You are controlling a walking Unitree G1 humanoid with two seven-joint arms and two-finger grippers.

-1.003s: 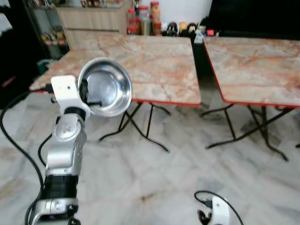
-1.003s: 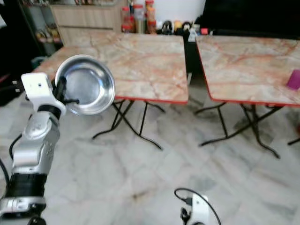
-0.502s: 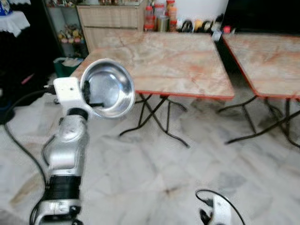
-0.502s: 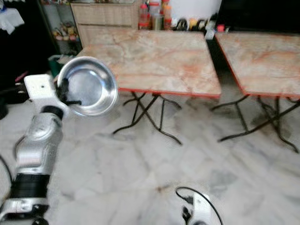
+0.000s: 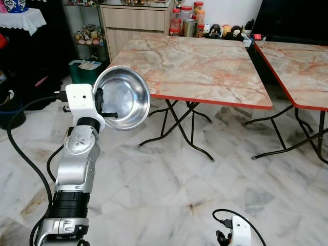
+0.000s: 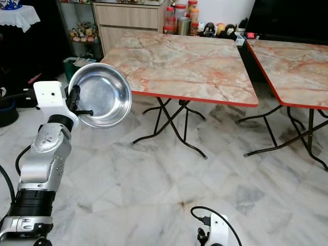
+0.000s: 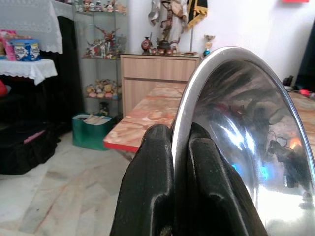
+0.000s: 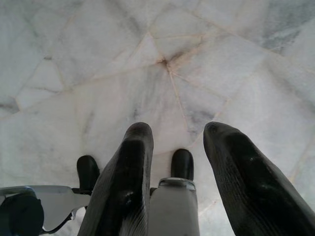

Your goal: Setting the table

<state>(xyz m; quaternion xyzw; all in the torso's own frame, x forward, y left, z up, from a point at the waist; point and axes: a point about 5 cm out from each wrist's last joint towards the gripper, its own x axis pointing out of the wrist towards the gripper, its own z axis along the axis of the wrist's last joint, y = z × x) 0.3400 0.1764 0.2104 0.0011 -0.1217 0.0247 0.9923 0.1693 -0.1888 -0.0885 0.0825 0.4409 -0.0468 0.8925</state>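
Observation:
My left gripper is raised in front of me and shut on the rim of a shiny steel bowl, held on edge with its hollow facing right. In the left wrist view the two black fingers pinch the bowl's rim. A marble-patterned folding table with a red edge stands ahead of the bowl. My right gripper hangs low over the floor, open with nothing between its fingers; its wrist shows at the bottom of the eye views.
A second marble table stands to the right. Jars and bottles line a wooden cabinet behind. A display shelf, a green bin and dark furniture stand at left. Pale marble floor lies before me.
The whole view has shifted: the tables now lie further right and look sharper, more of the room at left shows. The bowl stays in my left gripper in the same pose.

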